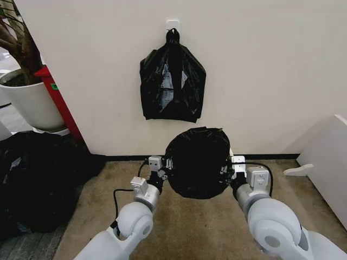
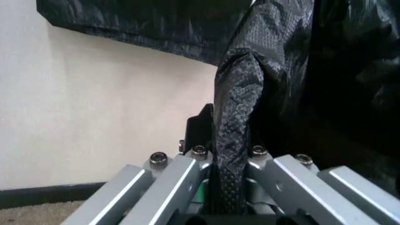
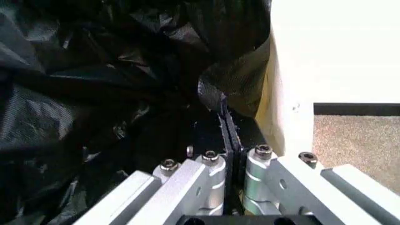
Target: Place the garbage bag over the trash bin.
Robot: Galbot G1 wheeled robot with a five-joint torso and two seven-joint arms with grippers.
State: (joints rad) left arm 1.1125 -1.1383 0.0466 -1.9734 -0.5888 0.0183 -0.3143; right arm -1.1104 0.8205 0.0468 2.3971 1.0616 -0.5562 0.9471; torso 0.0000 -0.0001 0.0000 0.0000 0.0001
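Now draped over the trash bin (image 3: 275, 93), glossy and wrinkled: the garbage bag (image 1: 198, 162), standing on the tan carpet floor (image 1: 179, 227) just before the cream wall (image 1: 260, 65). Bin almost wholly hidden in the head view; a strip of its cream-white side and rim visible in the right wrist view, beside the black plastic. Left claw (image 1: 165, 164) pressed against the bag's left edge, clamped together on a twisted fold of the bag, as seen close in the left wrist view (image 2: 228, 187). Right claw (image 1: 226, 164) at the bag's right edge, pinched tight on a thin fold of plastic right beside the bin's wall (image 3: 228, 136). Both arms reaching forward from below, one on each side of the bin. Above on the wall, a thicker black bag bundle (image 1: 172, 81) hanging from a white hook (image 1: 172, 24). Off to the left, a white plant pot (image 1: 30, 100), a red panel (image 1: 59, 103) and a large dark heap of bags (image 1: 38, 179) on the floor.
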